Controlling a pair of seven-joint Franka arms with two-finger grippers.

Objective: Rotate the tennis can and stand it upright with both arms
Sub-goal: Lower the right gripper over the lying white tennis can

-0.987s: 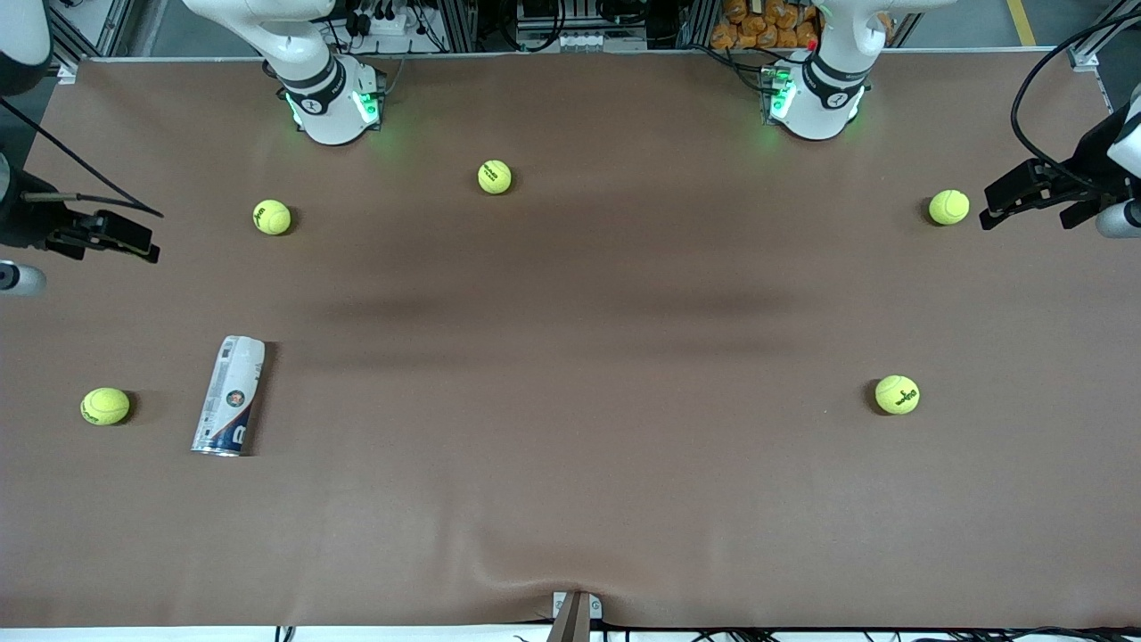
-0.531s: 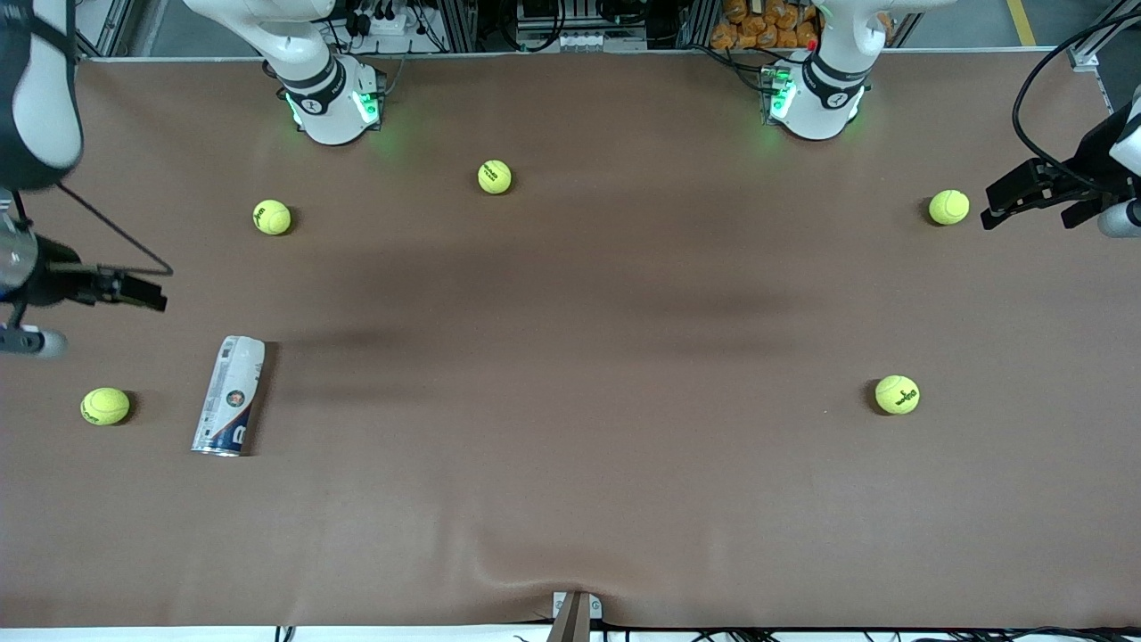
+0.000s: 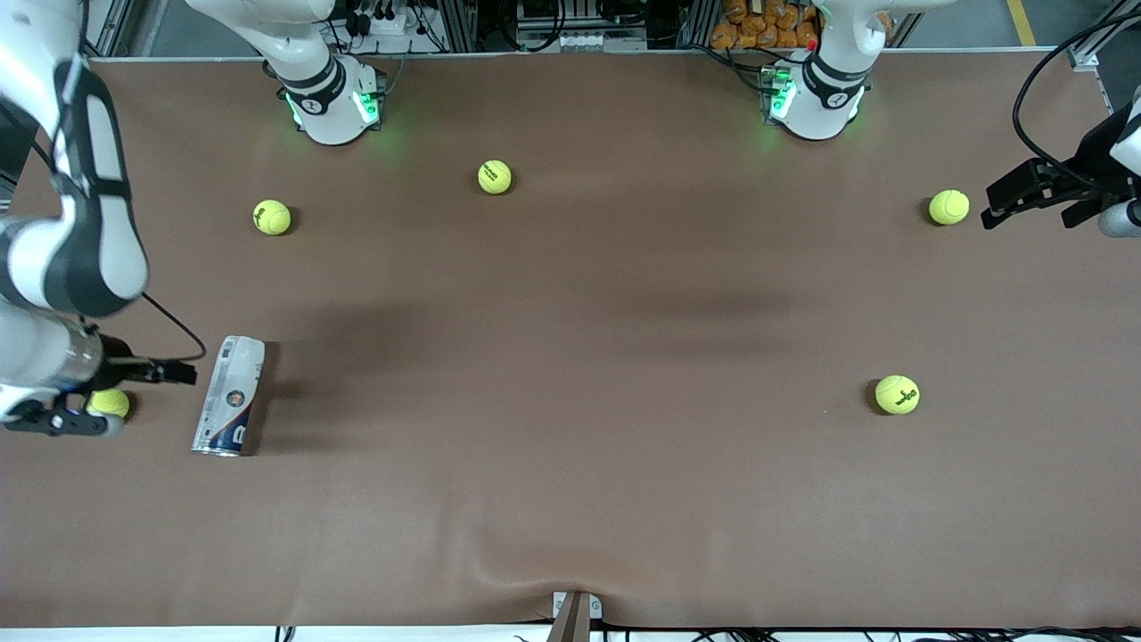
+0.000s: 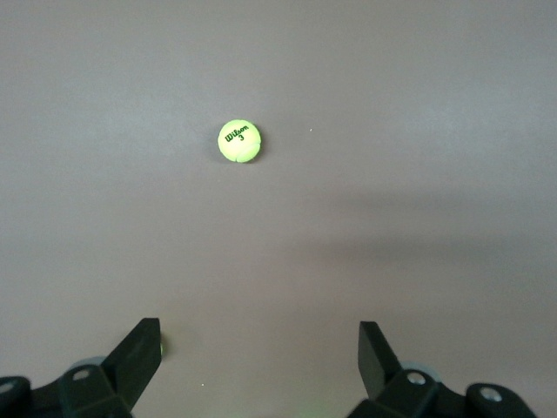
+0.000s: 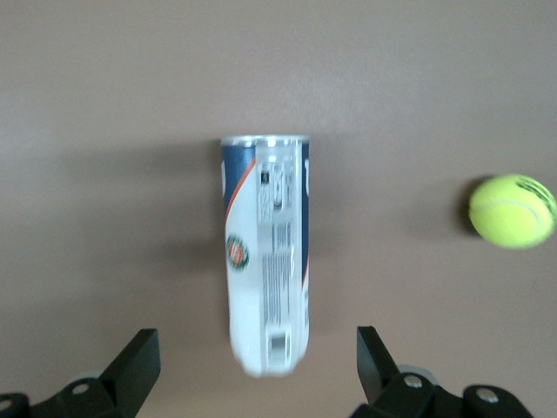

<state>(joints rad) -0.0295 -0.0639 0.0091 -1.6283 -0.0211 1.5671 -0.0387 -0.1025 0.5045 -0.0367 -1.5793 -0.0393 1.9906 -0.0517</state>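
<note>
One tennis can point(image 3: 229, 395), five tennis balls, my two claws.
Front view: the slim labelled can lies flat on the brown bench point(image 3: 570, 499) toward my right arm's end; my right claw point(image 3: 178, 372) has come down beside it, my left claw point(image 3: 1003, 203) waits.
Left wrist: fingers wide, one fuzzy ball point(image 4: 238, 141).
Right wrist: fingers wide, can, round ball point(image 5: 512, 211).

tennis ball point(image 3: 109, 403): half hidden by right arm point(image 3: 53, 267) | arm: edge-cropped
</note>
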